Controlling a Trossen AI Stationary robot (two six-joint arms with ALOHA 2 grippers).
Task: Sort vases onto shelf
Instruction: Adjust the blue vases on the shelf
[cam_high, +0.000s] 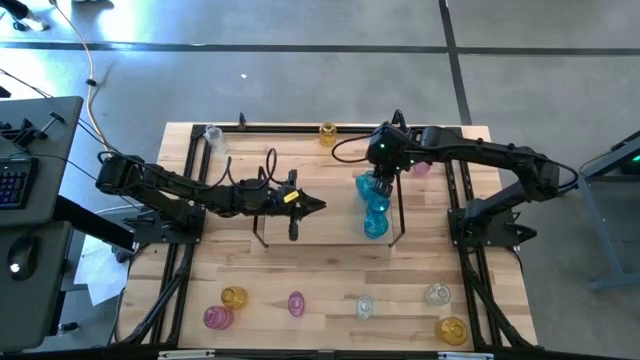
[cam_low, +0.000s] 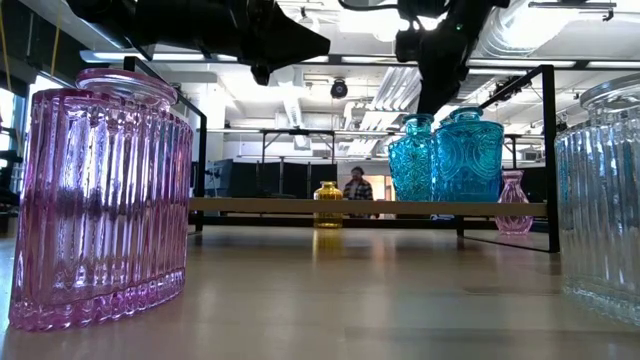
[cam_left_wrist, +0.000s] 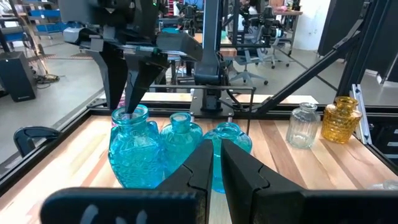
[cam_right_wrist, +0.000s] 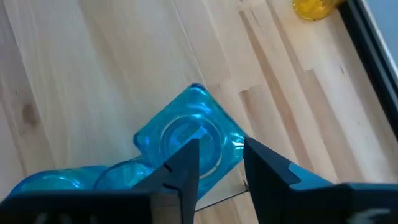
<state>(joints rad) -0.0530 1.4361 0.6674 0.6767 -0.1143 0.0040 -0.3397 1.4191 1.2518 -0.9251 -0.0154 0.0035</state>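
Wooden table (cam_high: 330, 285) carries the shelf (cam_high: 330, 215) with three blue vases (cam_high: 374, 205) (standing close together). Right gripper (cam_right_wrist: 217, 163) hangs spread over the end vase (cam_right_wrist: 189, 134); left gripper (cam_left_wrist: 214, 163) waits pressed together.

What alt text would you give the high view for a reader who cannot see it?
Seen from above, the right gripper hangs over the end one of three cyan vases lined up on the shelf at mid-table, while the left gripper waits shut over the shelf's middle. Yellow, pink and clear vases stand along the tabletop's near and far edges.
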